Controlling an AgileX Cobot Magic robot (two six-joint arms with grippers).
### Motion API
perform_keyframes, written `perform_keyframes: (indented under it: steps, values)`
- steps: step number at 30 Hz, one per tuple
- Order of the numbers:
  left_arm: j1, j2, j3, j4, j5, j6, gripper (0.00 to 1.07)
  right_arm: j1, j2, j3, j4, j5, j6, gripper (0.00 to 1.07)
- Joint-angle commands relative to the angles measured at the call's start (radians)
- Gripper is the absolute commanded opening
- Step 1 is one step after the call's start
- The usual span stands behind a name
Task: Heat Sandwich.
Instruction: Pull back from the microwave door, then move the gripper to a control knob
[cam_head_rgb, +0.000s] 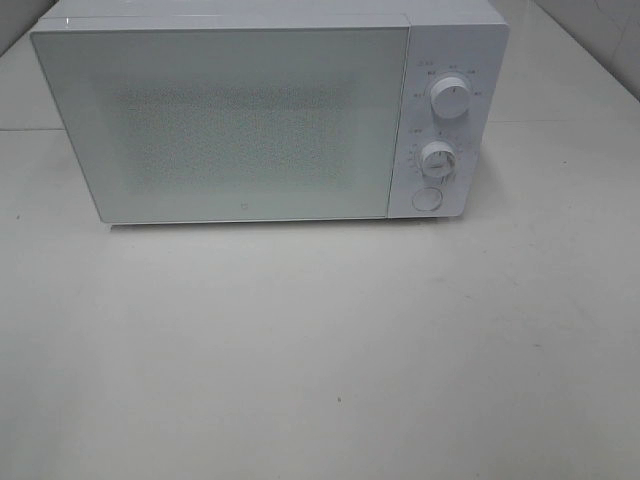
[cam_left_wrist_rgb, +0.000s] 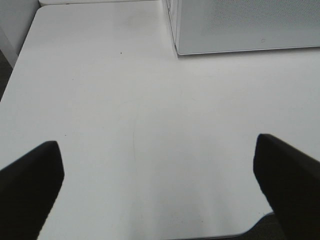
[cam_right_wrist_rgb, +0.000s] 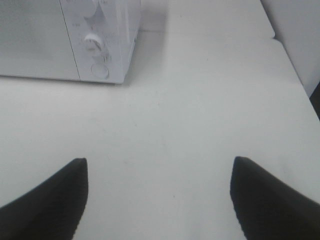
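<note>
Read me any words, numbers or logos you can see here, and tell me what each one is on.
No text is legible.
Microwave door: small mark near its lower edge, too small to read.
Upper knob: ring of markings, blurred.
Lower knob: ring of markings, blurred.

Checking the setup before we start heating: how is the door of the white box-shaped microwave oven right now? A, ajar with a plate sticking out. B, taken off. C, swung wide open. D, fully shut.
D: the door of the white box-shaped microwave oven lies flush beside the control panel, with no gap or opening showing.
</note>
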Motion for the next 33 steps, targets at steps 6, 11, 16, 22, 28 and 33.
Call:
perform_keyframes:
  steps: [6, 11, 16, 22, 28, 33]
  values:
    - [0.005, -0.016, 0.002, -0.002, -0.014, -0.003, 0.98, -0.004, 0.082, -0.033, 0.002, -0.140, -0.010, 0.75]
    - [0.005, -0.016, 0.002, -0.002, -0.014, -0.003, 0.98, -0.004, 0.159, -0.033, 0.002, -0.216, -0.010, 0.75]
    - [0.005, -0.016, 0.002, -0.002, -0.014, -0.003, 0.98, -0.004, 0.239, -0.031, 0.002, -0.294, -0.010, 0.75]
    - [0.005, -0.016, 0.002, -0.002, -0.014, -0.003, 0.98, -0.004, 0.310, -0.029, 0.002, -0.369, -0.009, 0.75]
    - [0.005, -0.016, 0.002, -0.002, -0.014, -0.003, 0.98, -0.004, 0.398, -0.027, 0.002, -0.464, -0.009, 0.75]
    - [0.005, -0.016, 0.002, -0.002, -0.014, -0.003, 0.98, -0.004, 0.470, -0.027, 0.002, -0.520, -0.009, 0.75]
